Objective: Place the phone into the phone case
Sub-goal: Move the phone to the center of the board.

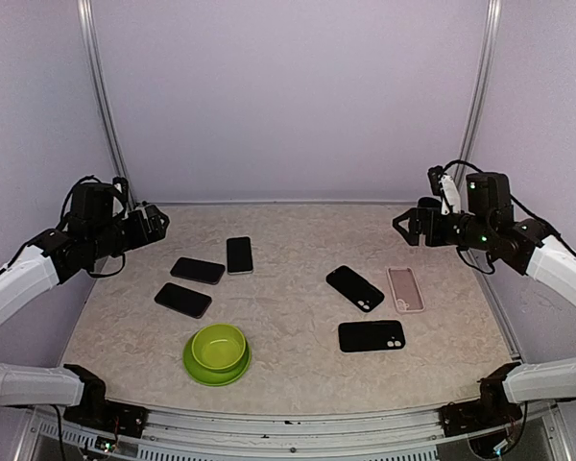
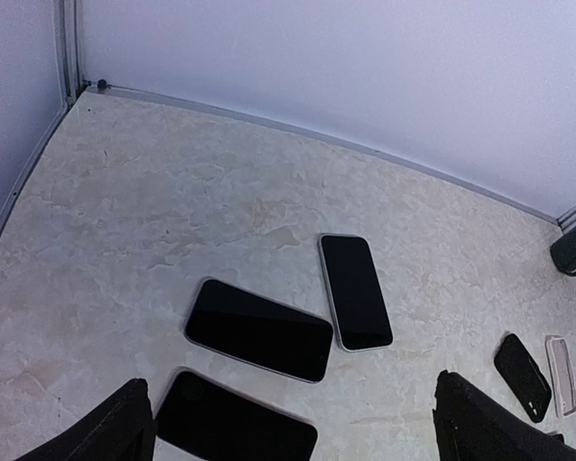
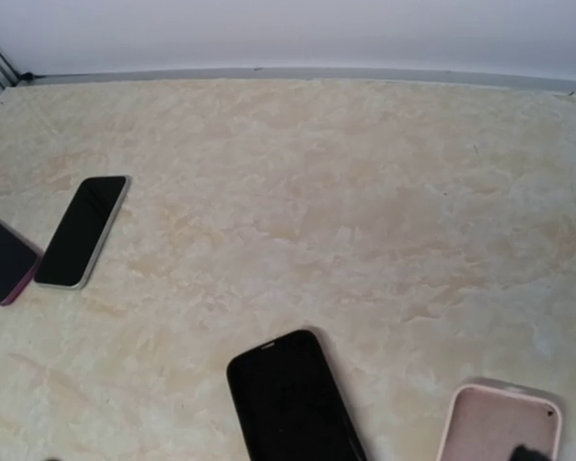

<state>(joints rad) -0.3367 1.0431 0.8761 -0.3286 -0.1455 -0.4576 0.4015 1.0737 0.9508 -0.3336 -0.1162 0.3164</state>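
The open, empty right claw [image 1: 404,227] is hovering beyond the far end of the pale pink rectangular phone case [image 1: 404,288], lying lengthwise near-to-far.

The right wrist view's bottom edge cuts off the pink phone case [image 3: 500,423] and a black phone [image 3: 290,399] case. The left wrist view crops its nearest phone [image 2: 235,424].

- left arm [image 1: 19,279], right arm [image 1: 566,264]: white link shells, black joints
- left gripper [image 1: 159,222], right gripper [image 1: 404,227]: all black, blocky
- black cables [image 1: 77,192] looped over both wrists
- green LED [image 1: 484,237] lit on right wrist
- white part [image 1: 448,192] atop right wrist
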